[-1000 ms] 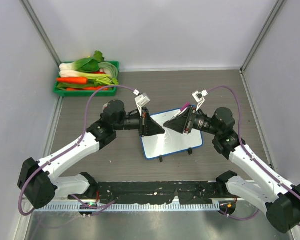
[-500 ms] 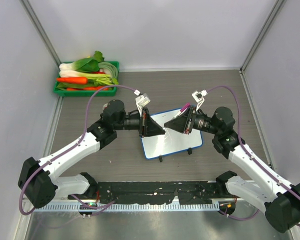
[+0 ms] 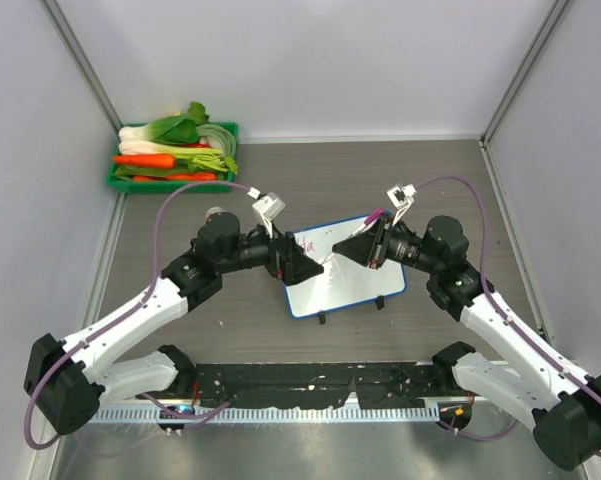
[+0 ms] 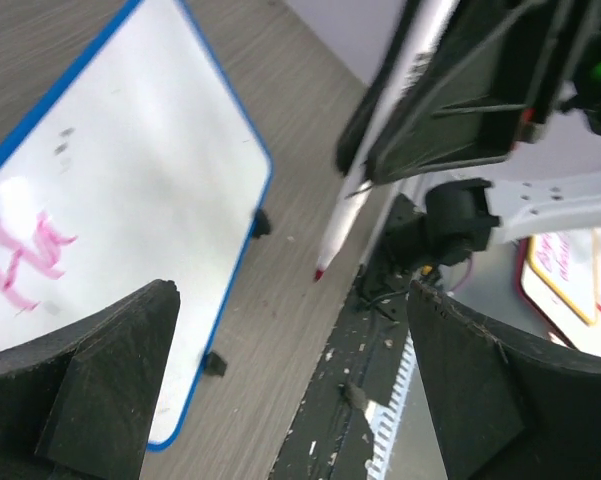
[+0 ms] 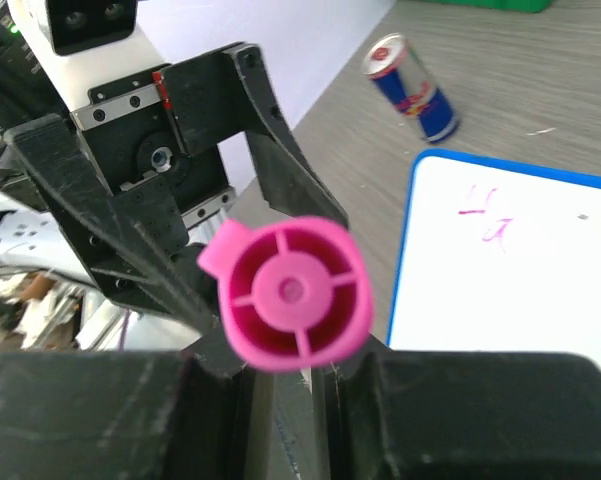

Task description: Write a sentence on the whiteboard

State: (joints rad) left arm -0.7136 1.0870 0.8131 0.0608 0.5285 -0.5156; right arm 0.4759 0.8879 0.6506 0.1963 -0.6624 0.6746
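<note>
The whiteboard point(image 3: 345, 270) lies flat between the two arms, white with a thin blue rim. Of the sentence, a couple of pink handwritten letters point(image 3: 313, 238) sit near its far left corner; they also show in the left wrist view point(image 4: 25, 262) and the right wrist view point(image 5: 485, 222). My right gripper point(image 3: 365, 246) is shut on a white marker point(image 4: 380, 150) with a pink cap point(image 5: 290, 290). The marker's tip point(image 4: 320, 272) hangs above the table beside the board's edge. My left gripper point(image 3: 302, 266) stands open over the board's left side, apart from the marker, nothing between its fingers.
A green tray point(image 3: 220, 183) of vegetables stands at the far left corner. A blue and silver can point(image 5: 412, 88) stands beyond the board's left corner. The black base rail point(image 3: 310, 380) runs along the near edge. Grey walls close the sides.
My left gripper has opened and drawn back to the left and nearer, away from the marker. The right gripper has closed on the marker. The pink letters now show.
</note>
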